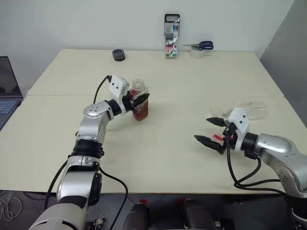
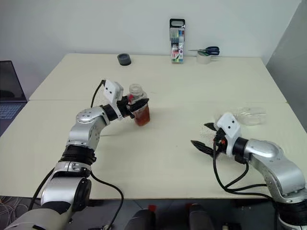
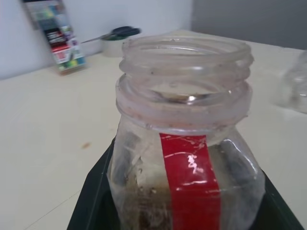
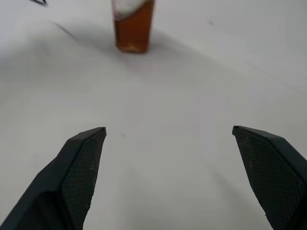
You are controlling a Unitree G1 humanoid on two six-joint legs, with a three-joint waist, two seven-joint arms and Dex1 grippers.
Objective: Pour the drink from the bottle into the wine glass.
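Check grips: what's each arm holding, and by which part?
Left gripper: shut on the bottle, fingers around its body just under the open neck. Right gripper: fingers spread wide, holding nothing.

Centre-left of the frame, the bottle (image 1: 139,100) is held upright, the drink (image 1: 140,113) in its lower part. The left hand (image 1: 139,100) comes in from its left and sits clamped around it. Lower right, the right hand (image 1: 209,131) hangs just above the bench, fingers spread wide, well apart from the bottle. Just behind that hand, toward the right edge, the wine glass (image 1: 253,110) lies on its side. Along the top: a round cap (image 1: 118,55) left of centre, a marker case (image 1: 171,36) standing at centre, scissors (image 1: 200,46) on a tape roll (image 1: 196,52) beside it. A laptop (image 1: 8,91) sits at the far left edge.
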